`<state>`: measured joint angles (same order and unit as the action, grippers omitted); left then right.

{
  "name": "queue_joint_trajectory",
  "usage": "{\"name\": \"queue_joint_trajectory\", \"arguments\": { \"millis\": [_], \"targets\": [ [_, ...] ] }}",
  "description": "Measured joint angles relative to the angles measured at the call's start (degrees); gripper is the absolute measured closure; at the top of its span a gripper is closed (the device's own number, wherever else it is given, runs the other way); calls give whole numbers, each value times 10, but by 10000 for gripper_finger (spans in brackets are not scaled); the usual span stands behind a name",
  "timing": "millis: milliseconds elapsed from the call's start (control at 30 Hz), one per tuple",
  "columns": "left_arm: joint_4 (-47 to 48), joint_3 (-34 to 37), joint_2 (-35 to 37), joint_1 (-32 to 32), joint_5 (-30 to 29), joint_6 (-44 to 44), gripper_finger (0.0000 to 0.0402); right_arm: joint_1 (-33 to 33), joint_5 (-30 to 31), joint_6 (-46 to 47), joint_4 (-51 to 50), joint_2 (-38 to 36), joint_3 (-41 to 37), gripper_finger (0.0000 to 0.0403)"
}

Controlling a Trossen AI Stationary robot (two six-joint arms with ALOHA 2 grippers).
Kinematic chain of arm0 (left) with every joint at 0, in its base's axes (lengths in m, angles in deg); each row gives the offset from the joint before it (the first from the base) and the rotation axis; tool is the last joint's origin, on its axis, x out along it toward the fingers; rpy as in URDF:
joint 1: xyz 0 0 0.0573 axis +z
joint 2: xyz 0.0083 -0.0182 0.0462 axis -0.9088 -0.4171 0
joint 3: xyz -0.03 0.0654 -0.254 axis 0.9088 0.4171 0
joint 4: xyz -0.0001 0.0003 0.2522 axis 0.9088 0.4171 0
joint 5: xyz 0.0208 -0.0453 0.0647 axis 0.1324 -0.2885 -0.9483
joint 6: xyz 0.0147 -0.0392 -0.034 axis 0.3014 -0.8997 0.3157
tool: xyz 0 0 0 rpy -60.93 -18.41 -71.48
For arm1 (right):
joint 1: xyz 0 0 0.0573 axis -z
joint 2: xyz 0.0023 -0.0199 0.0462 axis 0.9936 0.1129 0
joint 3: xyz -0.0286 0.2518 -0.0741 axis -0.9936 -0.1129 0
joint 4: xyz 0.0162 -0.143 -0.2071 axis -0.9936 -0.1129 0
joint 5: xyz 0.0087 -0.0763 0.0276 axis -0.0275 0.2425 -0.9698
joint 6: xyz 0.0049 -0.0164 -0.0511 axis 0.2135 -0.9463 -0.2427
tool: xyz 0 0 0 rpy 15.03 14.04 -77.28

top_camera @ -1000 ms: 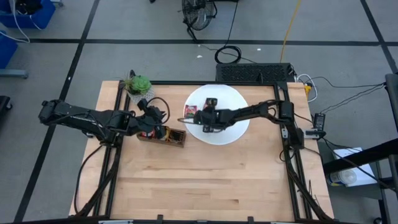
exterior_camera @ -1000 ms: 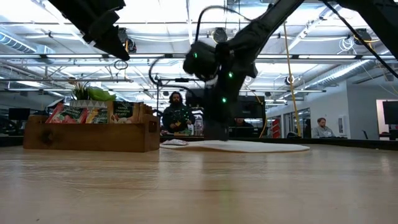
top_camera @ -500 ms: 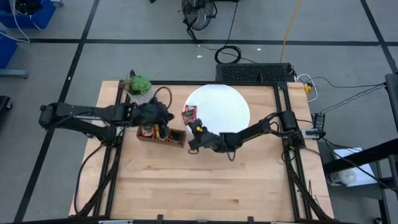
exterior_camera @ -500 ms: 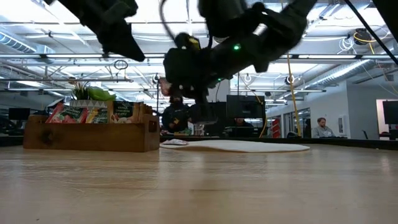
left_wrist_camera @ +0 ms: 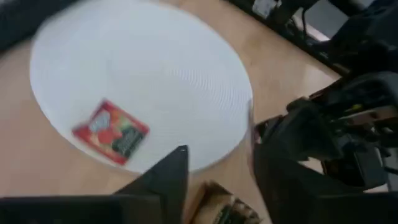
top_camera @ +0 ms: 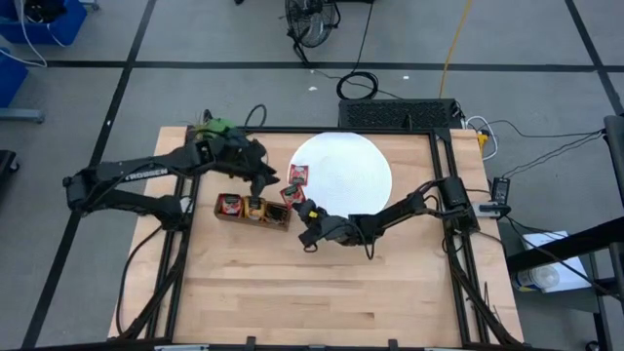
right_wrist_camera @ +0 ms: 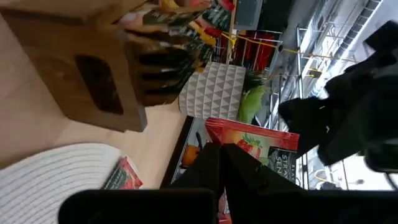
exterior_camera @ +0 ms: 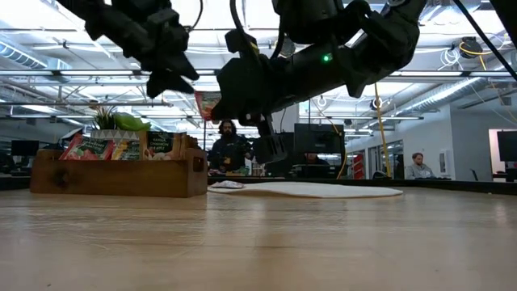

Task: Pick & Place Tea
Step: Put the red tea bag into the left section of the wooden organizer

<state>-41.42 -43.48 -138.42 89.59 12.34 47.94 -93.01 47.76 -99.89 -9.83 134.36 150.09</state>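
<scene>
Tea sachets sit in three places. One red sachet (top_camera: 298, 175) lies flat on the left edge of the white disc (top_camera: 346, 180); the left wrist view shows it too (left_wrist_camera: 112, 132), just inside the disc's rim (left_wrist_camera: 149, 68). A second red sachet (top_camera: 291, 193) is pinched upright between the closed fingers of the right gripper (top_camera: 295, 202), which hangs above the table between the disc and the right end of the wooden tray (top_camera: 253, 210). In the right wrist view we see this held sachet (right_wrist_camera: 261, 144) edge-up at the fingertips, with the tray's end wall (right_wrist_camera: 93, 81) and a white patterned pot (right_wrist_camera: 214, 90) beyond. In the low view it shows as a small red square (exterior_camera: 208, 103) raised clear of the tabletop. The remaining sachets (top_camera: 242, 206) stand packed in the tray's compartments; we cannot count them.

The left gripper (top_camera: 265, 174) hovers above the table between the green potted plant (top_camera: 216, 128) and the disc's left rim, behind the tray. Its jaws stand partly apart and carry nothing; the left wrist view shows the disc's rim, wood and the tray's end with packed sachets between its two dark fingers (left_wrist_camera: 165, 180).

The two grippers are near one another without touching. A person (exterior_camera: 229, 147) sits in the room behind the table.
</scene>
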Motion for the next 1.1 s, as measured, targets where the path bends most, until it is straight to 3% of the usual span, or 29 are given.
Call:
{"name": "queue_joint_trajectory", "arguments": {
  "millis": [133,267,533,767,1100],
  "targets": [
    [-10,0,-49,2,70,-39,169,1,0,12,2,0,0,403],
    [-48,0,-93,-6,148,-62,136,2,0,17,-3,0,0,403],
    [-93,0,-111,-13,153,-68,133,1,0,32,-11,0,0,403],
    [-84,0,-112,-13,147,-68,198,1,0,30,-15,-1,0,403],
    [-77,0,-117,-11,143,-26,384,-2,0,25,-15,-1,0,403]
  ]
}}
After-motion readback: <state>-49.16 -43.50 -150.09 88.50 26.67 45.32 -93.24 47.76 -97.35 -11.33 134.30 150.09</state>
